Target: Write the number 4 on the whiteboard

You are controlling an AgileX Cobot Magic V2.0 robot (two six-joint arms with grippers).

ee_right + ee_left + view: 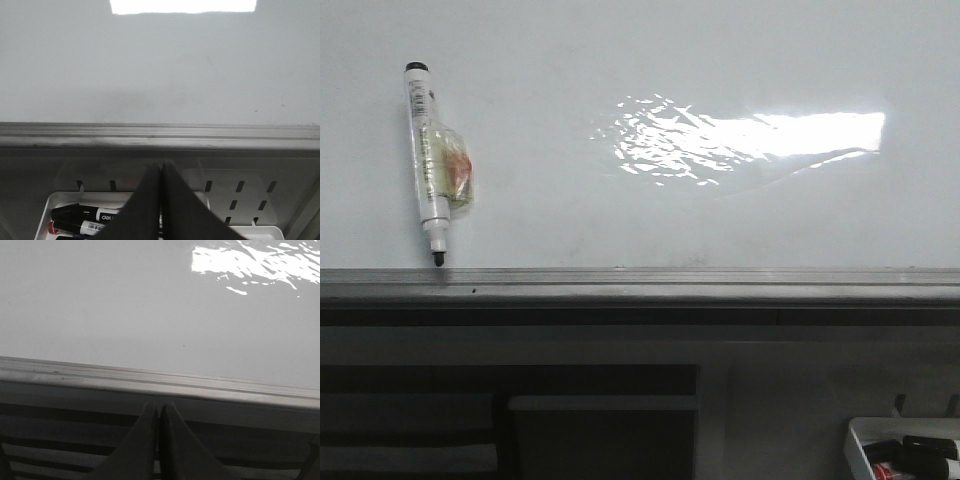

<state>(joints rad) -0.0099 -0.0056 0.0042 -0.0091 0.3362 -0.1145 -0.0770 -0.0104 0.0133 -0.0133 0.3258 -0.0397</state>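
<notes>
front view: the whiteboard point(620, 200) fills the far part of the scene, glossy white, with a bright patch of glare right of centre. its grey edge rail point(640, 285) runs across the whole width on the near side. no number 4 shows on the board; its face is unmarked. a marker pen point(428, 165) with a white barrel and black cap lies on the board at the far left, tip pointing near and almost touching the rail, with a bit of clear wrap around its middle. at the near right corner sits a small white tray point(860, 440) holding markers. neither pincer appears here.

left wrist view: the left pincer point(159, 412) has its two dark fingers pressed together, nothing between them, just on the near side of the rail point(160, 382). beyond it lies the bare board point(125, 305).

right wrist view: the right pincer point(161, 170) is likewise pressed together and holds nothing. it hangs over the tray point(50, 202), where black-capped markers point(85, 217) lie. the rail point(160, 132) and blank board point(160, 65) lie beyond.
</notes>
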